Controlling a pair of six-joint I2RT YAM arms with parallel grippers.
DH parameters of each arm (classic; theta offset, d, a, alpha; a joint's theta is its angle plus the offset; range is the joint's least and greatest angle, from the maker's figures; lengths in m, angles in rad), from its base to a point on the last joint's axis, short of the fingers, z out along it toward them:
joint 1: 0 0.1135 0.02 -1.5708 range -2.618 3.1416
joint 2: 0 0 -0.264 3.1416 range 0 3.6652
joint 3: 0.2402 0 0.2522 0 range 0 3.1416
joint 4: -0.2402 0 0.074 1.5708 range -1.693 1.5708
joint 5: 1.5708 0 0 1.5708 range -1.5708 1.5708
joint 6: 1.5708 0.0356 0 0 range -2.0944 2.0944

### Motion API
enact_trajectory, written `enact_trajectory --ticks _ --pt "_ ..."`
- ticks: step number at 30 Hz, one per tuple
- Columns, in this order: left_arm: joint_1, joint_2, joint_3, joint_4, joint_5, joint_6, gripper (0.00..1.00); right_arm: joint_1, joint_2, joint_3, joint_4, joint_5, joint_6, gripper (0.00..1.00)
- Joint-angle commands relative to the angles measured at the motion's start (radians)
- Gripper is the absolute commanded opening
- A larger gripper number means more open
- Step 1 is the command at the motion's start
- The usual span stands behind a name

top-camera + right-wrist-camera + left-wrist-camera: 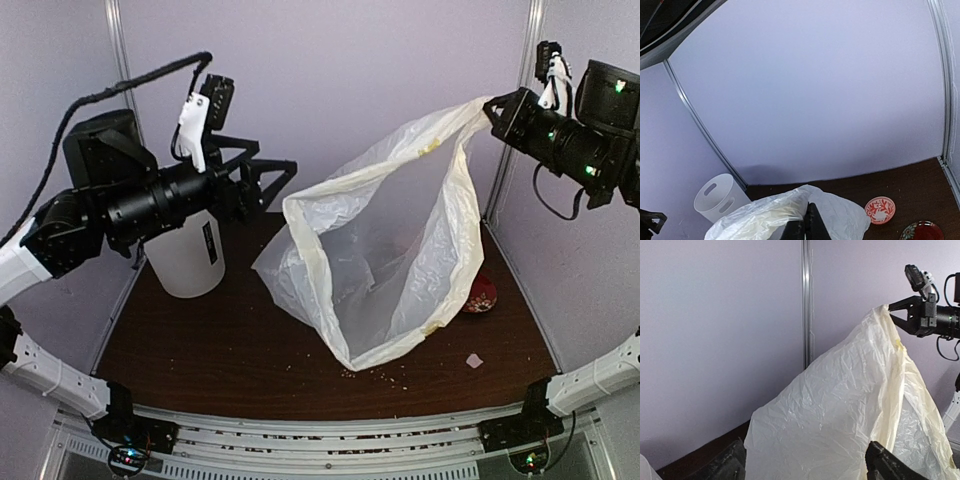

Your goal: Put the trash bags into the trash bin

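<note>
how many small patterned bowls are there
2: a pale red-patterned bowl toward the back wall, a darker red bowl right of it; the translucent white plastic bag may hide more.

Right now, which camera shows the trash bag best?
Top external: the whole trash bag hangs from the right tool, its mouth gaping toward the camera. Left wrist shows only one crinkled side up to that tool; right wrist only the bunched top pinched in it.
</note>
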Motion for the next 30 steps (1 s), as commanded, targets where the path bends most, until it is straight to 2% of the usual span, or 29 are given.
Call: enact_trajectory --ticks 1,5,7,9,11,13,14,17,19,23,30 --pt "-0.002 0.081 0.205 -0.100 0.192 0.112 0.87 -0.020 0.047 0.002 0.020 0.114 -0.134 0.00" --pt "-0.003 0.278 0.442 -0.311 0.389 0.109 0.93 -0.076 0.143 -0.071 -0.075 -0.059 -0.086 0.00" --pt "-0.009 0.302 0.466 -0.285 0.406 0.088 0.94 -0.076 0.157 -0.076 -0.065 -0.117 -0.056 0.00" --pt "-0.010 0.262 0.439 -0.201 0.360 0.060 0.95 -0.078 0.145 -0.054 -0.051 -0.091 -0.044 0.00" --pt "-0.008 0.207 0.411 -0.143 0.235 0.044 0.98 -0.091 0.132 -0.001 -0.039 -0.044 -0.046 0.00" --pt "0.001 0.155 0.401 -0.138 0.058 0.036 0.98 -0.106 0.127 0.081 -0.003 -0.063 -0.071 0.00" --pt "0.006 0.132 0.389 -0.143 -0.096 0.020 0.98 -0.107 0.130 0.120 0.024 -0.077 -0.095 0.00" --pt "0.049 0.059 0.330 -0.184 -0.393 -0.037 0.95 -0.107 0.151 0.204 0.066 -0.070 -0.150 0.00" --pt "0.111 0.026 0.321 -0.258 -0.486 -0.111 0.91 -0.108 0.148 0.188 0.081 -0.063 -0.163 0.00" --pt "0.302 0.004 0.360 -0.509 -0.462 -0.295 0.85 -0.107 0.109 0.106 0.138 -0.080 -0.147 0.00" --pt "0.528 0.078 0.392 -0.789 -0.329 -0.403 0.84 -0.108 0.100 0.085 0.178 -0.090 -0.152 0.00"
